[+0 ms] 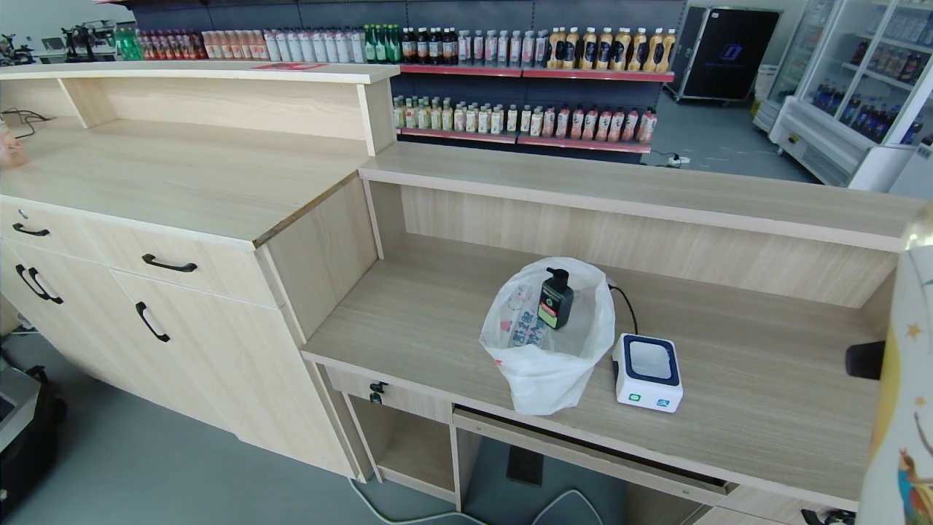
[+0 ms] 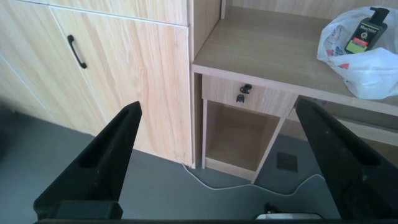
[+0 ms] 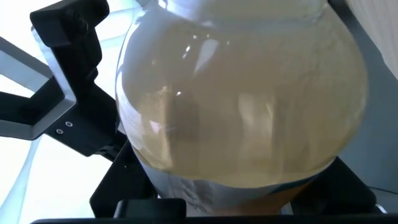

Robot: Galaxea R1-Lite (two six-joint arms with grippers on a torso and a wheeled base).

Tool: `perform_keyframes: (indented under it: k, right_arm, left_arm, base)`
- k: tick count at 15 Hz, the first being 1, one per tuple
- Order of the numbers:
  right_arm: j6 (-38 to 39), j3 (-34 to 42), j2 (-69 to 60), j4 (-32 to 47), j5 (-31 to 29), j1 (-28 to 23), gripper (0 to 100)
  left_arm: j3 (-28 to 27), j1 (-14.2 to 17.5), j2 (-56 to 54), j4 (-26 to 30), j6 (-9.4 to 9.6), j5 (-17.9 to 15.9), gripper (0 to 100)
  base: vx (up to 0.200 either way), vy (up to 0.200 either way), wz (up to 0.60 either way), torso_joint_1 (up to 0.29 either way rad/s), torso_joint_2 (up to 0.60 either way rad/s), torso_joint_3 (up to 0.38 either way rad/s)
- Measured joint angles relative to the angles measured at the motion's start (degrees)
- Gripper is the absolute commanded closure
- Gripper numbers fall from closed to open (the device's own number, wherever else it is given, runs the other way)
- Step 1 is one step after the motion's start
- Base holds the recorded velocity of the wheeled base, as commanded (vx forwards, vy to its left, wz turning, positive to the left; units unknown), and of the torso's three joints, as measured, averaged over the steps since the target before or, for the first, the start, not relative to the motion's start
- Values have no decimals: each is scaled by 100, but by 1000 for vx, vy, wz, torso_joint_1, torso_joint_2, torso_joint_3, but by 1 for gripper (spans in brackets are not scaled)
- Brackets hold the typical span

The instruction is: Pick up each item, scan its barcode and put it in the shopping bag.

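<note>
- The right tool (image 3: pixel 230 143) is clamped on a big rounded bottle (image 3: pixel 242 93). The bottle is clear-walled with pale yellowish liquid inside, and black fingers (image 3: pixel 68 81) press against its sides.
- From the robot's head, that bottle is held in the air well to the right of the white scanner (image 1: pixel 648 372) and nearer the robot than it. A colourful printed label covers its lower part.
- The left tool (image 2: pixel 217 106) carries nothing, and its two dark fingers are spread wide apart. It hangs well to the left of the scanner, out in front of the bench (image 1: pixel 765 394) and over the grey floor. It faces the small locked drawer (image 2: pixel 245 93) under the bench edge.
- The scanner lies flat on the bench near the front edge, with its pale window facing up. A black cable (image 1: pixel 627 306) runs from it toward the back wall of the bench.
- Just beside the scanner, on its left, stands the white shopping bag (image 1: pixel 547 379), mouth open and touching or nearly touching the scanner's side.
- Inside the bag a dark pump bottle (image 1: pixel 556 300) stands upright. It has a green and red label, and its pump head shows above the bag's rim. Some printed packaging lies beside it, on the side away from the scanner.
- Well behind the scanner, past the raised back ledge of the bench, store shelves (image 1: pixel 525 73) carry rows of drink bottles.
</note>
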Motion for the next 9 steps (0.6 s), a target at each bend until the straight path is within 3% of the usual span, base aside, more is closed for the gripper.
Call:
perform_keyframes:
  k: [7,9]
  right_arm:
    - [-200,-10,135,7,-7,30,100]
    - [-901,-10,246,2,-297,11,100]
  left_arm:
    - [0,0,0,0,0,0,0]
    - [0,0,0,0,2,0,0]
  base:
    - [0,0,0,0,0,0]
    - [0,0,0,0,0,0]
